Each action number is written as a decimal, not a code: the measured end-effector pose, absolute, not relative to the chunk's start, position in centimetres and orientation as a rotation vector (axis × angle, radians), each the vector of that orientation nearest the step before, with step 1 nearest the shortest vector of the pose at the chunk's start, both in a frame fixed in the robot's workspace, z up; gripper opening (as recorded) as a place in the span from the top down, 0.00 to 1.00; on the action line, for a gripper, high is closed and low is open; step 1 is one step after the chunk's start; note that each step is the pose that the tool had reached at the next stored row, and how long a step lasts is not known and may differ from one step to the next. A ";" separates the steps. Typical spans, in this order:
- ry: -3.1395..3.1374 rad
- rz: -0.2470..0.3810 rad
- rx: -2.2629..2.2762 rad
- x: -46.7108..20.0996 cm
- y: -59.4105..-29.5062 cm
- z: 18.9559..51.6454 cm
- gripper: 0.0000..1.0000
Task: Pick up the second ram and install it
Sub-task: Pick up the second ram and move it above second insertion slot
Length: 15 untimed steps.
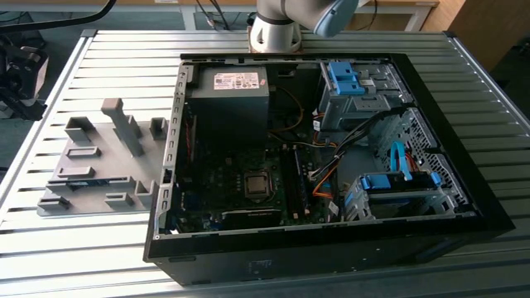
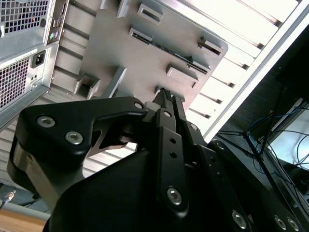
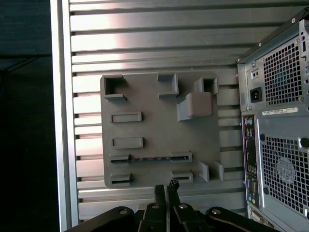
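The second ram (image 3: 149,158) is a thin dark stick lying in two low holders of the grey fixture plate (image 3: 154,125). In the exterior view the second ram (image 1: 93,181) sits on the grey fixture plate (image 1: 95,146), at that view's left of the computer. The same ram (image 2: 170,51) is seen in the second wrist view. My gripper (image 3: 165,185) hangs high above the table, over the plate, roughly above the ram. Its black fingers (image 2: 166,104) are pressed together, shut on nothing.
An open computer case (image 1: 331,264) lies on the slatted metal table (image 1: 83,248), with its motherboard, CPU socket (image 1: 257,184), black memory slots (image 1: 296,183) and power supply (image 1: 228,99) exposed. Tall grey blocks (image 1: 124,127) rise from the fixture. The case's rear panel (image 3: 282,121) stands beside the plate.
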State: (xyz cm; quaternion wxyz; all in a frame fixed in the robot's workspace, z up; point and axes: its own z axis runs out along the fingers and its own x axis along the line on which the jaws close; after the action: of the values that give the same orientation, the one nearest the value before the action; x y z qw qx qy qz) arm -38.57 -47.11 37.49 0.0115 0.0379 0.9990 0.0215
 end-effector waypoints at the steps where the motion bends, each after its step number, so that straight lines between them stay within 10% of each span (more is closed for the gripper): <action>1: 3.116 0.067 0.118 -38.6 -47.1 37.5 0.83; 15: 3.117 0.067 0.095 -38.6 -47.1 37.5 0.89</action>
State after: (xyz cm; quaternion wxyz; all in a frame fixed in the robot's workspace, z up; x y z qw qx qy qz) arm -38.57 -47.11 37.49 0.0113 0.0303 0.9992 0.0216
